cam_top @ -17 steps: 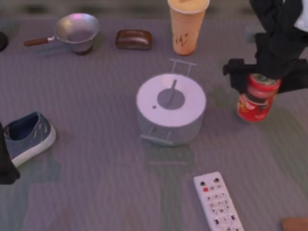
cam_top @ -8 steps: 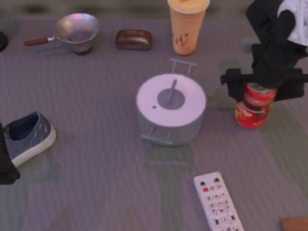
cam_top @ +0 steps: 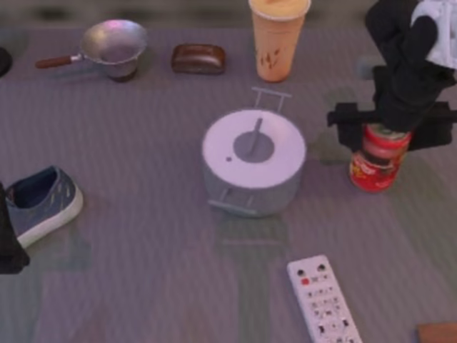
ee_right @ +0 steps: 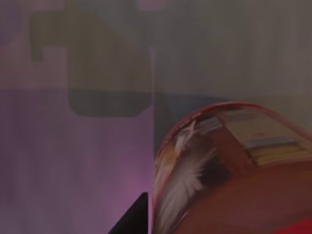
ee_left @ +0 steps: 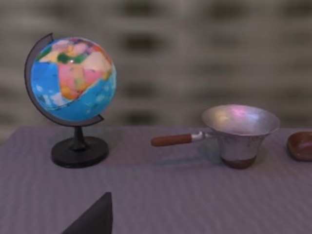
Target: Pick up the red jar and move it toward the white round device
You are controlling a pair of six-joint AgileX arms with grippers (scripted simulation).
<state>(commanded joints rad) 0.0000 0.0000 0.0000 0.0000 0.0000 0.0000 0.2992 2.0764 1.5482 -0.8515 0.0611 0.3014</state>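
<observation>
Our right end effector (cam_top: 388, 127) sits clamped on the red jar's (cam_top: 377, 160) top, near the tabletop's (cam_top: 143, 271) right edge, jar hanging directly beneath it. The white round device (cam_top: 254, 158) stands apart toward the centre. Our left arm is parked at the left edge, fingers unreadable.

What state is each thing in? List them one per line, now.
Red jar: upright, lid on, under the right gripper.
White round device: upright, apart from the jar.
Orange cup: upright, lidded.
Pan: upright, empty.
Shoe: lying at the left edge.
Remote: flat, buttons up.
Globe: standing.
</observation>
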